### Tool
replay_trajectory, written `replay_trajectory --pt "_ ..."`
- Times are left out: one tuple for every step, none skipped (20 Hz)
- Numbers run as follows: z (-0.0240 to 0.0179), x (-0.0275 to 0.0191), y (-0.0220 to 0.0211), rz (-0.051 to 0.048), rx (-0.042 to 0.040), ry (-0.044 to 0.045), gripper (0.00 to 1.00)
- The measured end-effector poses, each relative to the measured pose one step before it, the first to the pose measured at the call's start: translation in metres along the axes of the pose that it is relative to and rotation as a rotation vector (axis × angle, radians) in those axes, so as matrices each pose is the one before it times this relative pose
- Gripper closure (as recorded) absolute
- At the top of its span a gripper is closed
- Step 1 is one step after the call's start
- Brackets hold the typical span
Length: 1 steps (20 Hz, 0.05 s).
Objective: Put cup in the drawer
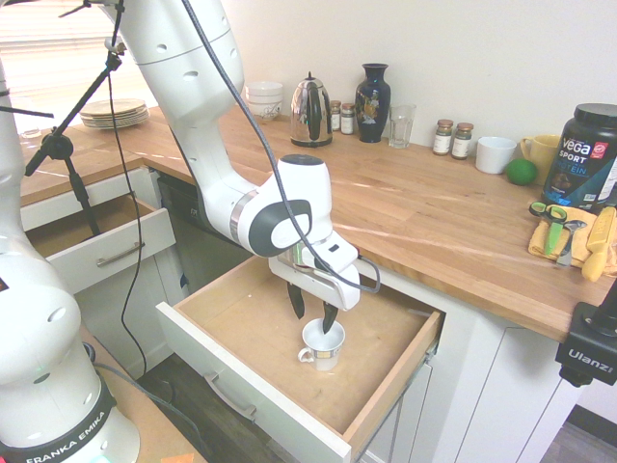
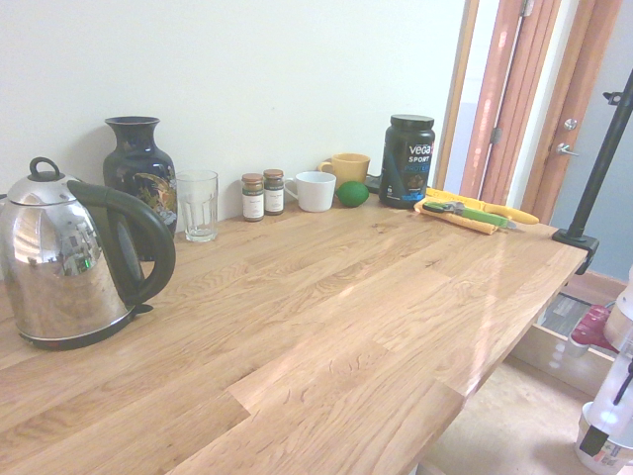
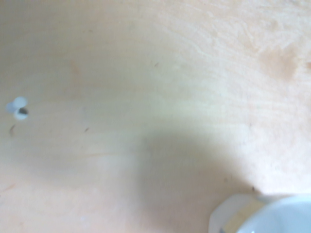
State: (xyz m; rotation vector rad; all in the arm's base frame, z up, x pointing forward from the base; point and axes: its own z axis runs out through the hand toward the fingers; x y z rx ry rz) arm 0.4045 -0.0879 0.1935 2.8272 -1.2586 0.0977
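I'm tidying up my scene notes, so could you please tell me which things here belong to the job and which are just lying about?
Job:
cup, standing in the drawer
drawer, pulled open
gripper, open above the cup

Lying about:
kettle
vase
glass
spice jars
mug
lime
protein tub
scissors
plates

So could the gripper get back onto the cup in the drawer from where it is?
Probably yes. The gripper hangs open, pointing down, right over the cup, which stands upright on the bare bottom of the open drawer. Nothing lies between them or beside the cup.
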Motion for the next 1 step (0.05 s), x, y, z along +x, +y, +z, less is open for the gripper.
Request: replay_trajectory --pt "-0.00354 -0.00198 0.00189 0.00404 0.00397 0.00137 0.0"
